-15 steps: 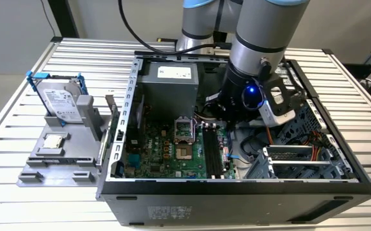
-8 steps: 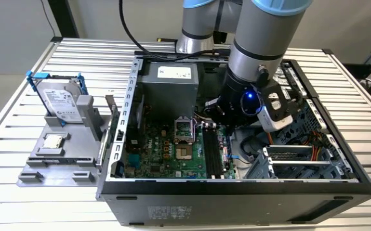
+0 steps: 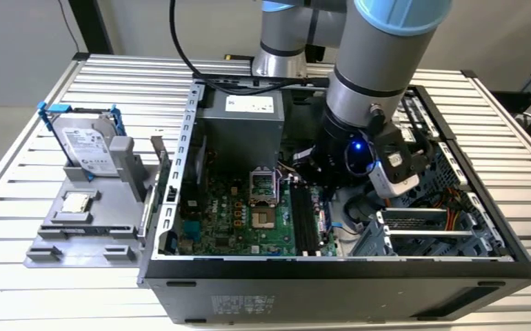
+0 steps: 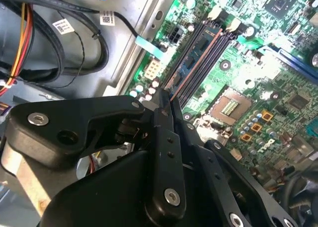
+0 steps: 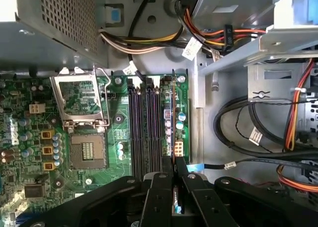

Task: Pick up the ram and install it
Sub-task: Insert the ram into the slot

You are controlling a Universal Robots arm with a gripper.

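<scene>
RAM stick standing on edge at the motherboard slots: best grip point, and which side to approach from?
Top edge, from straight above, I'd say. The long, thin dark memory stick stands on edge along the slots, so only its upper edge and flat faces are free. Pinch across the faces, as the hand seems to.

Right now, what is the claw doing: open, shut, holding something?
Claw: shut on the ram, held edge-on between its fingers above the memory slots inside the open computer case.

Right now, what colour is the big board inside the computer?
Green, seen best in the first wrist view: the motherboard.
</scene>
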